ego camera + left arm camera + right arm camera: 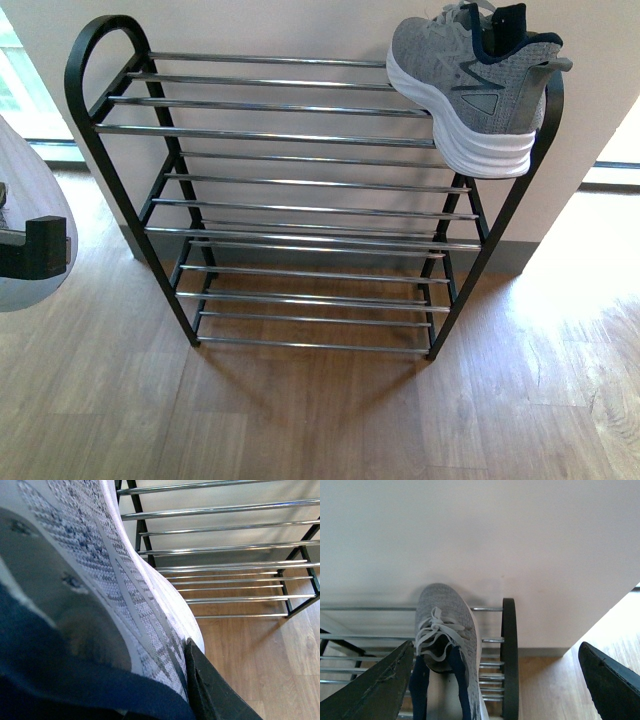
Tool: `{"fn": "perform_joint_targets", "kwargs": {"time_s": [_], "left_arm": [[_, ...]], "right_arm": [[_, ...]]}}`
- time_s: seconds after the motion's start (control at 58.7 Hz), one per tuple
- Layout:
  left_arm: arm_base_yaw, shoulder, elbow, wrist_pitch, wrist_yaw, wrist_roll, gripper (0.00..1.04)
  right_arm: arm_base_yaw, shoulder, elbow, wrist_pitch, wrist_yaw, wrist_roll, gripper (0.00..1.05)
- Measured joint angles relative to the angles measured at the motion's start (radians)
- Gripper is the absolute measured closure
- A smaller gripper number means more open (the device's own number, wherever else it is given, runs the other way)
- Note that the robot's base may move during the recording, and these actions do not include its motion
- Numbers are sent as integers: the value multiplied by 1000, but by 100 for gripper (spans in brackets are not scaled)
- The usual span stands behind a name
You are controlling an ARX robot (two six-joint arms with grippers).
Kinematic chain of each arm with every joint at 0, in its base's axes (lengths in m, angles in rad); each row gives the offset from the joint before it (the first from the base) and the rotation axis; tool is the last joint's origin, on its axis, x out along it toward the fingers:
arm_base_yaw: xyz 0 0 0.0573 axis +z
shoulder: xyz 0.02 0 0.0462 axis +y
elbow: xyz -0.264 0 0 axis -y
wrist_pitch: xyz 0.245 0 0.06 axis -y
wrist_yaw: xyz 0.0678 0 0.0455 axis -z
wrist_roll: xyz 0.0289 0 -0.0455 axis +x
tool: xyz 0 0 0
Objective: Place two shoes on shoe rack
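At the top shelf's right end of the black-framed, chrome-rod shoe rack [280, 135] sits one grey knit sneaker [470, 85], my right gripper [495, 680] spread open above. My left gripper [36, 247] clamps the second grey sneaker [100, 580]; next, likely, lifting it onto the rods alongside.

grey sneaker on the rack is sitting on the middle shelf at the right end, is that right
Not quite. The grey sneaker sits on the top shelf of the rack, not the middle one. It is at the right end, as you said. The front view shows this.
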Motion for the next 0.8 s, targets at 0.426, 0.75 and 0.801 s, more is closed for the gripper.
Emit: {"fn": "perform_joint_targets", "kwargs": {"time_s": [0.426, 0.75, 0.801], "left_arm": [[0, 0, 0, 0, 0, 0, 103], [0, 0, 0, 0, 0, 0, 103], [0, 0, 0, 0, 0, 0, 103]], "right_arm": [[-64, -520, -520, 208, -113, 11, 9], [-206, -890, -812, 233, -227, 147, 9], [-214, -918, -844, 233, -232, 157, 9]]}}
